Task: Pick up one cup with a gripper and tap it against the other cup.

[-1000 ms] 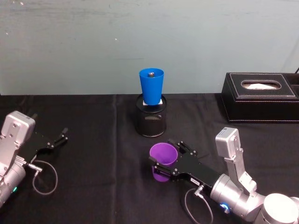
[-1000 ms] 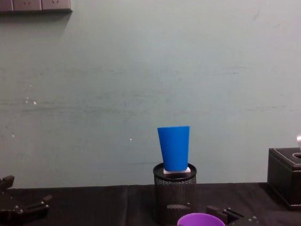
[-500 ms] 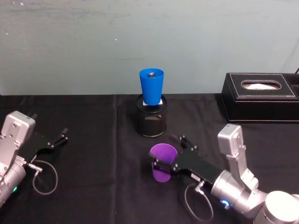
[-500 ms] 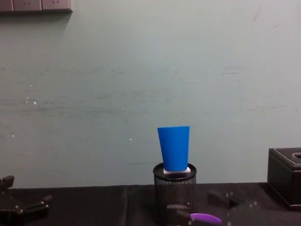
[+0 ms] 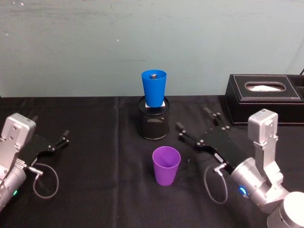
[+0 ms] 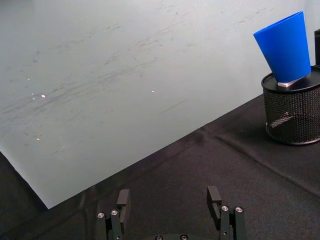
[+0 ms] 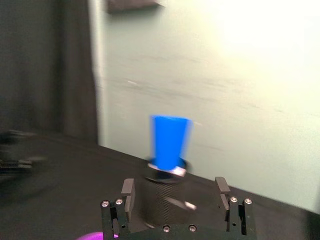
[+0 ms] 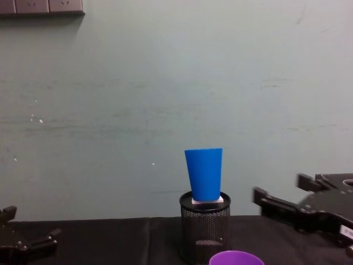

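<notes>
The purple cup (image 5: 166,165) stands free on the surface (image 5: 95,190). The right gripper (image 5: 198,127) hovers beside it, fingers spread and empty; the left gripper (image 5: 63,138) sits parked, fingers apart. Next comes pulling the right gripper back toward the tissue box.

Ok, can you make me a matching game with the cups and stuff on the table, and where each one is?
Things:
1. purple cup
2. blue cup
3. tissue box
4. right gripper

Places or states:
a. perched on top of the black mesh pen holder
b. at the far right of the table, by the wall
c. standing alone on the black cloth, nothing touching it
d. in the air with its jaws open, holding nothing

Pairs: 1-c, 2-a, 3-b, 4-d
</notes>
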{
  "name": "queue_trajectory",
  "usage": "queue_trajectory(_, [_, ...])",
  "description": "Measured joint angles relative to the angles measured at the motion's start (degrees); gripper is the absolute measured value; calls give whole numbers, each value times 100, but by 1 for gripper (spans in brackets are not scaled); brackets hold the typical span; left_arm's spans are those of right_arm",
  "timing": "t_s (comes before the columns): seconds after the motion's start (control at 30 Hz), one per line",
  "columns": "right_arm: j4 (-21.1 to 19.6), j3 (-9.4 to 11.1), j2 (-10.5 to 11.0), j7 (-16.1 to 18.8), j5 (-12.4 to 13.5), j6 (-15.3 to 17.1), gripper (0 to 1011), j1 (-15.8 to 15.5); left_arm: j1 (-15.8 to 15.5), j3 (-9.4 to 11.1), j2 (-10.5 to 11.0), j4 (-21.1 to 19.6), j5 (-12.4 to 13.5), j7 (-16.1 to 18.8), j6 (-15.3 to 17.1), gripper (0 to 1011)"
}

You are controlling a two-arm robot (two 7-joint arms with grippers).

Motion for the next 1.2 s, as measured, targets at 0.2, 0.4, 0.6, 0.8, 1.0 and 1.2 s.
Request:
queue_trajectory(0.2, [10,228,-214,-961,-602,231,1000,-192,0,0,0,0,0,0,0,1000])
queue_trajectory(0.4, [244,388,-423,-1529,-995,245,1000,-229,0,0,0,0,0,0,0,1000])
queue_trajectory(0.6, [410,457,-533,-1568,-1105,177,1000,-192,0,0,0,0,0,0,0,1000])
queue_trajectory(0.8, [487,485,-548,-1415,-1073,106,1000,-167,0,0,0,0,0,0,0,1000])
queue_trajectory(1.0, [479,483,-548,-1435,-1078,111,1000,-167,0,0,0,0,0,0,0,1000])
queue_trajectory(1.2, [469,479,-548,-1452,-1083,118,1000,-170,0,0,0,0,0,0,0,1000])
